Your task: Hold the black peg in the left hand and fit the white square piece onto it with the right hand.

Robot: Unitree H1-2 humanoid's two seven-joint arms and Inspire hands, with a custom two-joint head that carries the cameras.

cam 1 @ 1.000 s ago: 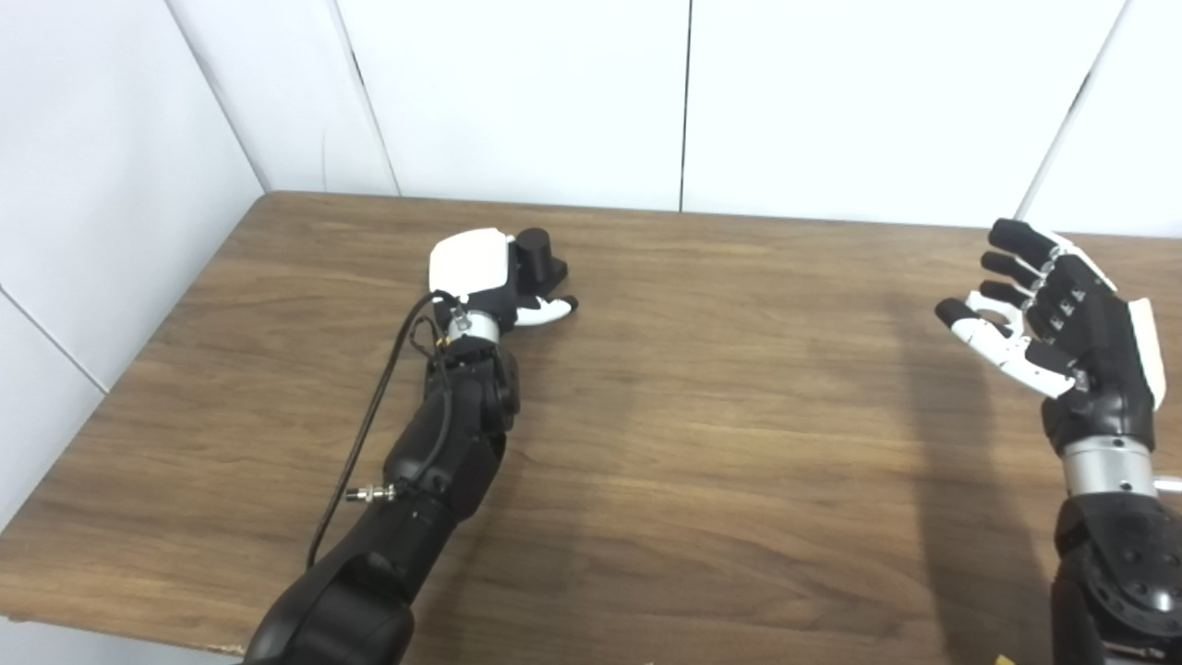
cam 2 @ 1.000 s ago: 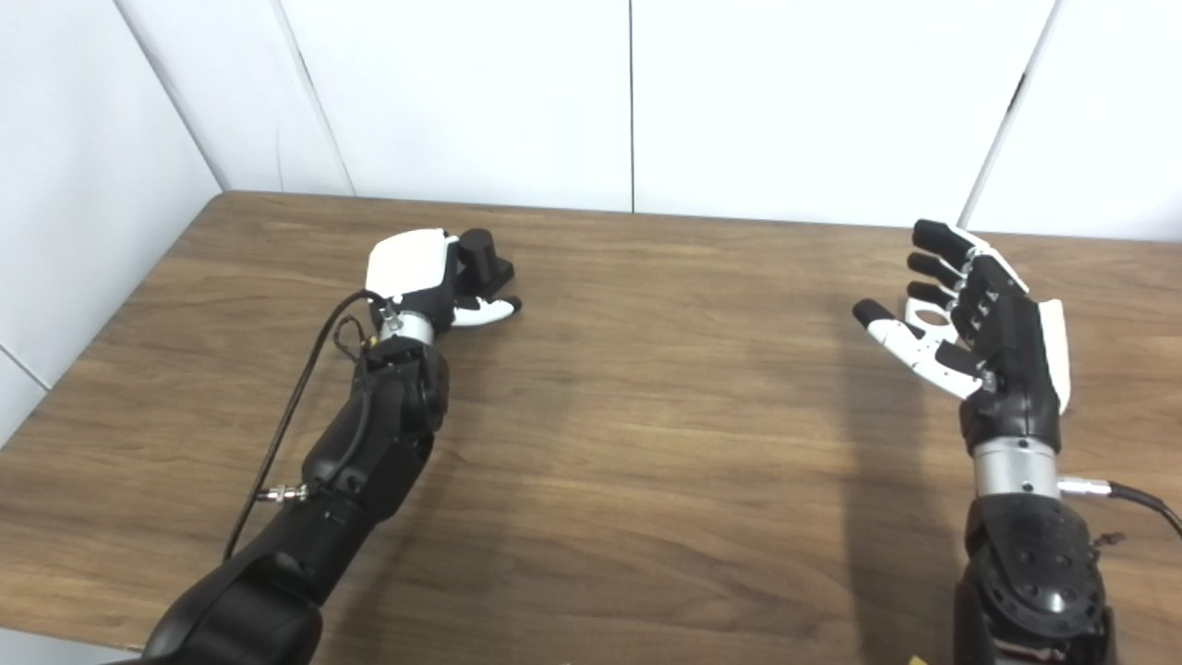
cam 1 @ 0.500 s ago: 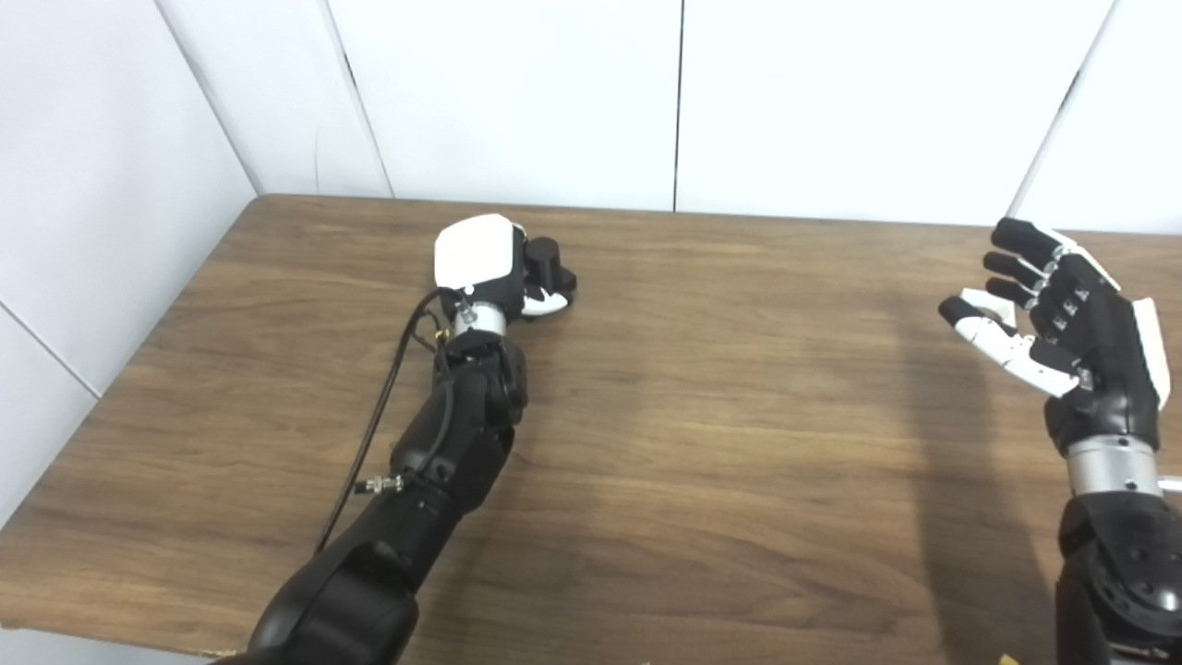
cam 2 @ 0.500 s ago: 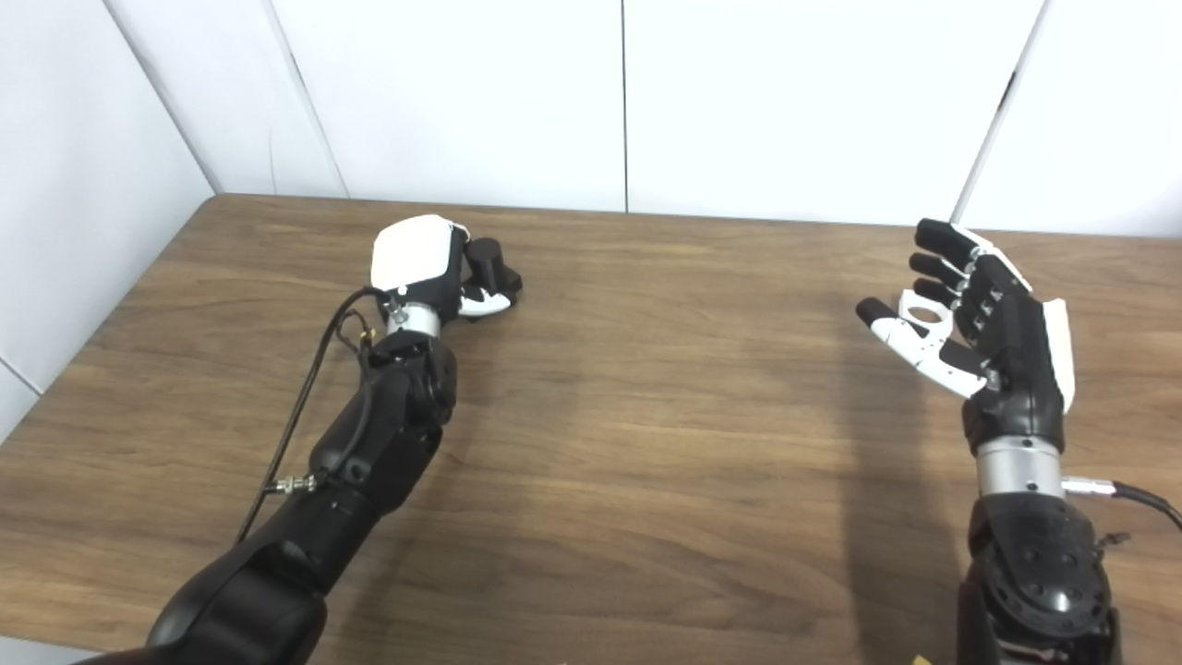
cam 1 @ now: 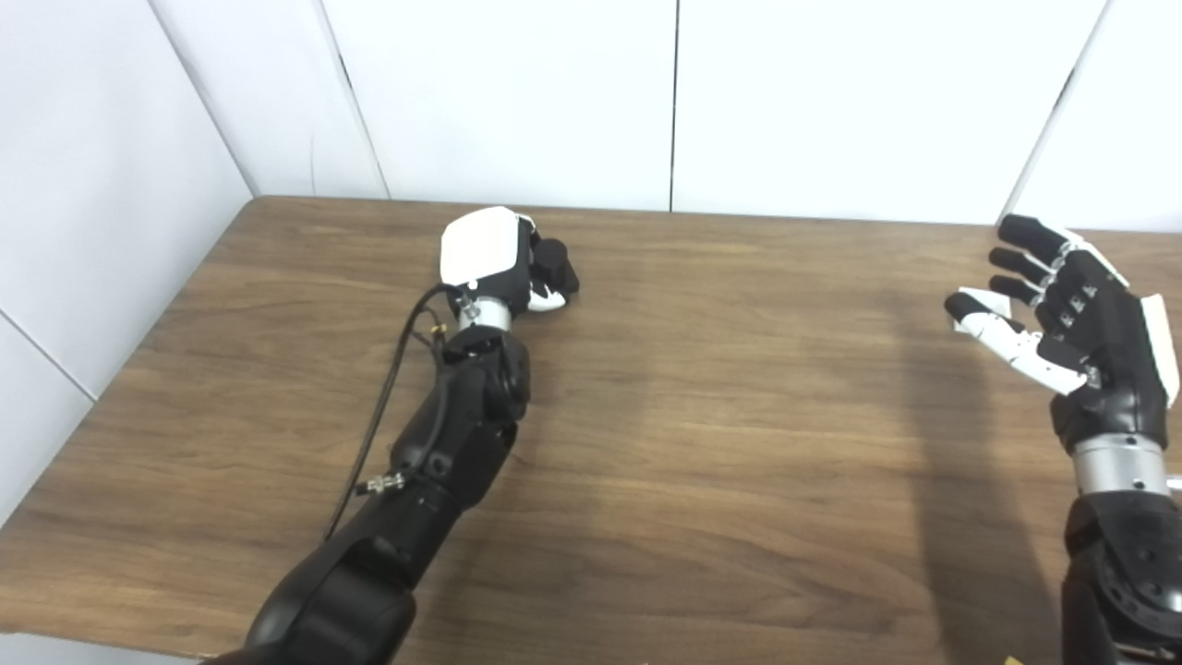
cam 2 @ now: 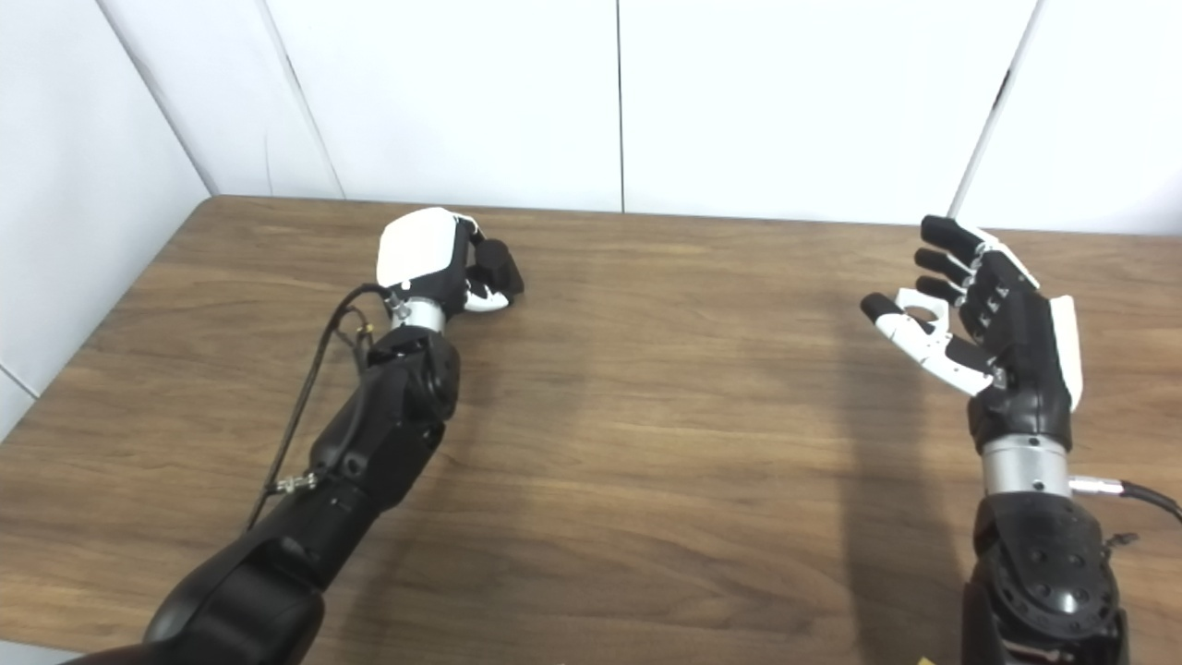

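The black peg (cam 1: 556, 265) is far back on the left part of the brown wooden table (cam 1: 702, 443), right up against the left hand (cam 1: 489, 259). Only its round dark top and a bit of its side show, because the hand covers the rest. The left hand has its white back turned up, and its fingers curl down around the peg, with the white thumb tucked under it. It looks like the hand is grasping the peg, but the fingers are mostly hidden behind the hand, so how tight the grip is cannot be seen. You also cannot tell if the peg sits on the table or is lifted a little. The white square piece (cam 2: 912, 303) is well apart from the peg, over on the right side. Only a small white bit with a round hole shows, just behind the right hand's thumb, and the rest is hidden. The right hand (cam 2: 993, 328) is half open with its fingers apart, palm facing left, grasping nothing. White wall panels (cam 1: 517, 92) stand behind the table. The right arm is cut off at the bottom edge.
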